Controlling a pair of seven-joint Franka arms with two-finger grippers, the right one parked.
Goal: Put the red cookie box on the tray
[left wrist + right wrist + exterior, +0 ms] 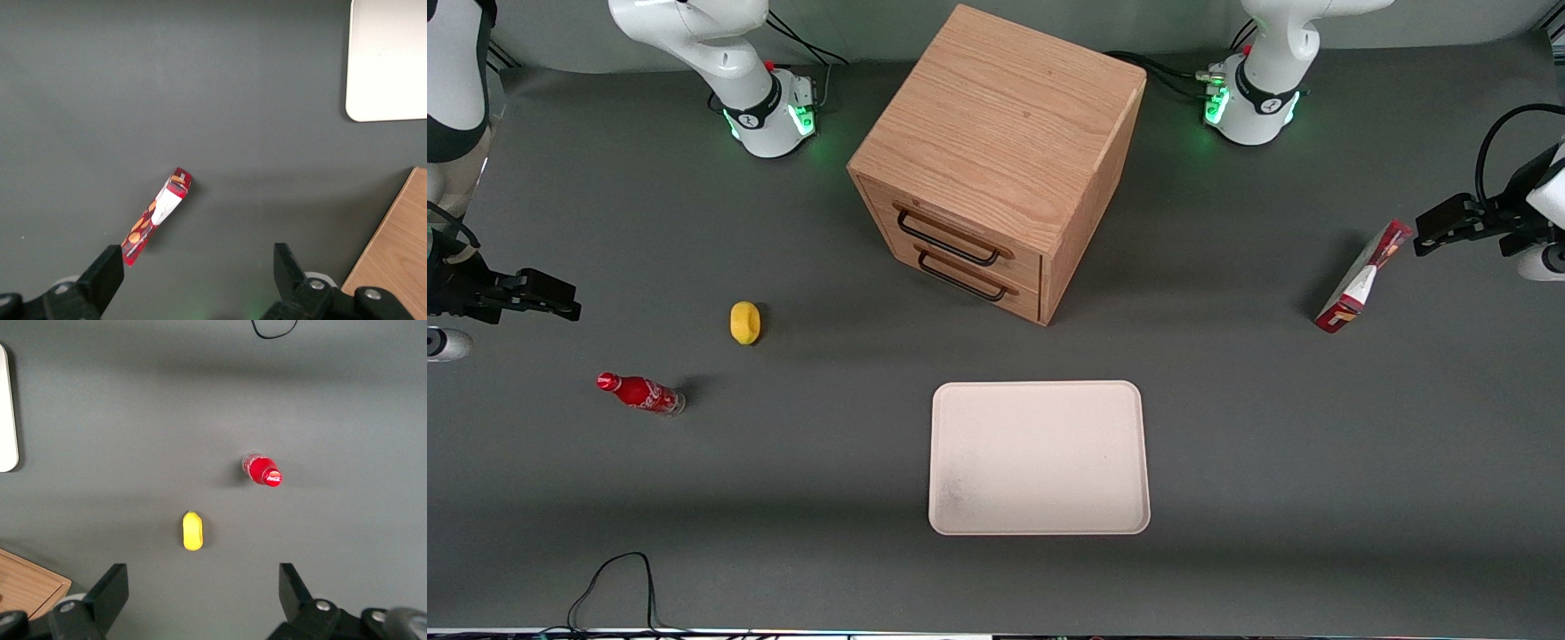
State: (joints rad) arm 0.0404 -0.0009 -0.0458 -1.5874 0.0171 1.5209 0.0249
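The red cookie box [1362,277] stands on its narrow edge on the dark grey counter [1272,427], toward the working arm's end, with its far end pointing toward the hand. Its broad face shows red, white and orange print, and a shadow falls on the counter beside it. The hand [1421,233] hovers above the counter high above the box, not touching it; in the left wrist view its two black fingers [107,275] are spread wide apart with nothing between them, and the box [157,215] lies on the grey surface ahead of them, appearing close to one finger. The tray [1039,458], pale cream-pink with rounded corners and a low rim, lies flat on the counter nearer to the front camera than the box and well apart from it, with nothing on it. A wooden cabinet [1000,151] with two drawers and dark wire handles stands farther from the camera than the tray, turned at an angle. Toward the parked arm's end of the counter lie a small yellow fruit [745,322] and, nearer the camera, a little red bottle [640,393].
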